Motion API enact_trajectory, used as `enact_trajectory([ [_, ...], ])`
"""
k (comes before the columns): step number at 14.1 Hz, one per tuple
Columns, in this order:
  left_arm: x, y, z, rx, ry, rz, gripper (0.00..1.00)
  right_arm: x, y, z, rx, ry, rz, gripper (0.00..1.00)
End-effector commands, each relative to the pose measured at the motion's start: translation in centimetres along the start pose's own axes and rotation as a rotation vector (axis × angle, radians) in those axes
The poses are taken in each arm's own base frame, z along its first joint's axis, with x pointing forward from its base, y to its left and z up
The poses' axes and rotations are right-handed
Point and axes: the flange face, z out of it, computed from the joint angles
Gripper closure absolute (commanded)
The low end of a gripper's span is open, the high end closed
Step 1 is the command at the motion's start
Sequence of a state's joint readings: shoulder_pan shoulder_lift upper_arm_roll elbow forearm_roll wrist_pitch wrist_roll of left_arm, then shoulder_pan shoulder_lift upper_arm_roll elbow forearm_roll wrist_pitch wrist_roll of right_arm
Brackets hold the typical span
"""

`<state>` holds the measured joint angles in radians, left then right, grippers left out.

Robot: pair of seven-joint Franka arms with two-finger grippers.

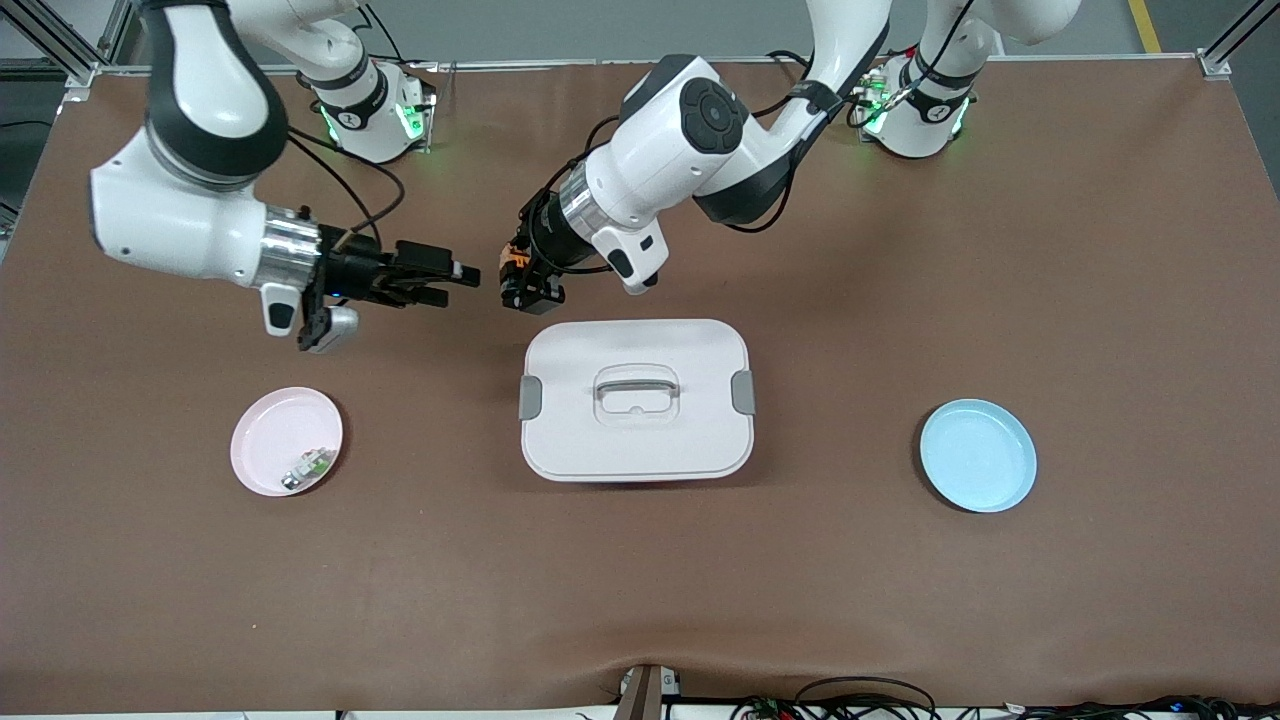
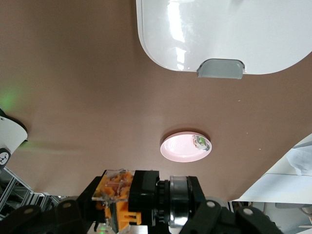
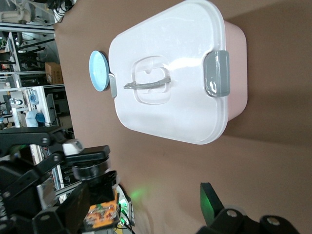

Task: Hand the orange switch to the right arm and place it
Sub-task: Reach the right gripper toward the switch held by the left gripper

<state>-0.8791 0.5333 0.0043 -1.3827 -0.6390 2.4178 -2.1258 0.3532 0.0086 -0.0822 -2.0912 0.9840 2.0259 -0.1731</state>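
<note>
Two end effectors face each other in the air over the bench, between the white box (image 1: 636, 400) and the bench edge where the bases stand.

Left end effector (image 1: 522, 278): pinched on the switch (image 1: 514, 260), held clear of the bench. In the left wrist view the switch (image 2: 139, 200) lies crosswise between the fingers, its orange, clear-covered block at one end and its black and silver barrel at the other.

Right end effector (image 1: 462, 278): spread, holding nothing, level with the switch and just beside it, a small gap between them. Fingers point along the bench's length toward the left end effector. It is the nearer free arm; judged, the handover needs only a short closing move along that line.

Whether the switch's long axis lies across the right end effector's opening I cannot tell.

Surface: brown mat, flat. Pink plate (image 1: 286, 441) toward the right arm's end, holding a small green-white part (image 1: 310, 466); blue plate (image 1: 977, 455) toward the left arm's end. Room for the drop looks ample.
</note>
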Motion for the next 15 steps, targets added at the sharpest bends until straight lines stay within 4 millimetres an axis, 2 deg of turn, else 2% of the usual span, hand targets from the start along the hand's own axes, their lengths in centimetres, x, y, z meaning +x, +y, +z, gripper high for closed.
enact_trajectory([
  [1,-0.7,0.1,-0.1,-0.018,0.006,0.010,0.75,-1.2,-1.5,1.1,0.013,0.007,0.044,0.00],
  [10,-0.8,0.0,-0.2,-0.017,0.007,0.014,0.75,-1.2,-3.3,0.4,0.030,-0.017,0.111,0.00],
  [15,-0.7,0.0,-0.1,-0.017,0.008,0.014,0.75,-1.6,-4.1,1.2,0.028,-0.031,0.098,0.00],
])
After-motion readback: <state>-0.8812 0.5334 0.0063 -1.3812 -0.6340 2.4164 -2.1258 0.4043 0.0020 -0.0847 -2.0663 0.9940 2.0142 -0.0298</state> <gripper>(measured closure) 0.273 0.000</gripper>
